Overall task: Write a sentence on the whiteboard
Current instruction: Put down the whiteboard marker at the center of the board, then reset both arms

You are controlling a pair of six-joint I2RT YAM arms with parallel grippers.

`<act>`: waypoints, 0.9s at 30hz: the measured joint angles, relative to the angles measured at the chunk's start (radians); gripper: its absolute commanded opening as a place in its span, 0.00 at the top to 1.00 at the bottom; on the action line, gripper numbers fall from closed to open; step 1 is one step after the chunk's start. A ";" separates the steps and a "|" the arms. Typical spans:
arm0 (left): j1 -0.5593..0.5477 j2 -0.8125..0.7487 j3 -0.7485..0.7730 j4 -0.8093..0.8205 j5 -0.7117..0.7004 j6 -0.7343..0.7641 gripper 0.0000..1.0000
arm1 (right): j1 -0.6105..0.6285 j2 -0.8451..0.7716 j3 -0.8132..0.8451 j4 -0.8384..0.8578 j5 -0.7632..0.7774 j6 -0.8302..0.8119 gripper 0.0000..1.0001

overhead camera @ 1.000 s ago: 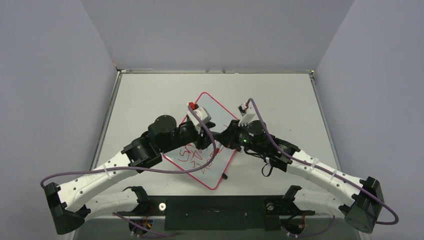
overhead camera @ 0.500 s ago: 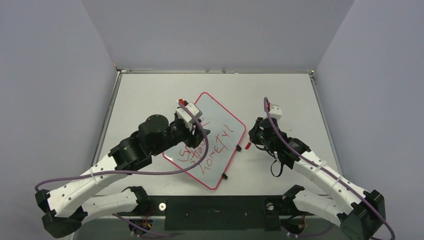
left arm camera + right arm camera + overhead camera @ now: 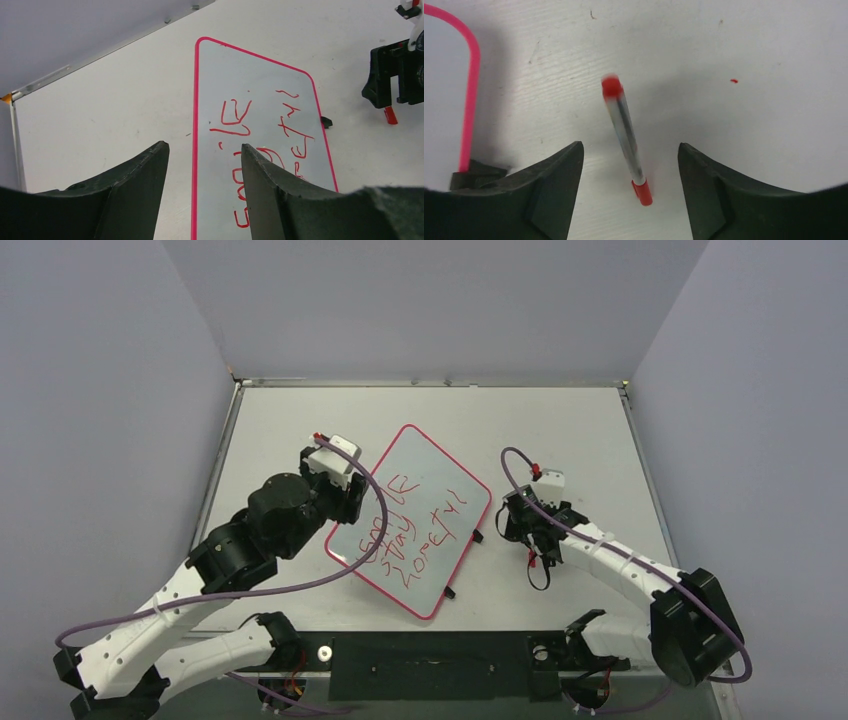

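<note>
The whiteboard (image 3: 425,455) lies tilted at the table's middle, and the sentence (image 3: 410,530) runs across it in red in three lines. In the left wrist view the whiteboard (image 3: 260,75) and the sentence (image 3: 235,120) show ahead. My left gripper (image 3: 204,146) is open and empty over the board's left border. My right gripper (image 3: 629,145) is open over the table, right of the board. A red-capped marker (image 3: 626,135) sits between its fingers, touching neither, its far end blurred. The board's corner (image 3: 444,75) shows at left.
Two small black clips (image 3: 477,536) (image 3: 450,593) stick out from the board's right edge; one clip (image 3: 474,172) lies beside my right gripper's left finger. A metal rail (image 3: 430,383) bounds the table's far side. Grey walls stand on three sides.
My right gripper moved right off the board, opened and let go of the marker. My left arm drew back to the left, uncovering the lettering, and its jaws widened.
</note>
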 measured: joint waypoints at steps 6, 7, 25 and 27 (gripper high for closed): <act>0.027 -0.032 -0.039 -0.011 -0.026 0.022 0.47 | -0.010 0.006 -0.001 0.001 0.055 0.008 0.16; 0.032 -0.035 -0.044 -0.010 -0.026 0.024 0.47 | -0.013 -0.003 -0.001 0.000 0.061 0.008 0.16; 0.097 -0.090 -0.116 0.022 -0.016 0.028 0.46 | -0.013 -0.549 0.105 0.092 0.060 -0.199 0.12; 0.098 -0.091 -0.122 0.026 -0.012 0.027 0.46 | -0.013 -0.622 0.104 0.125 0.040 -0.218 0.12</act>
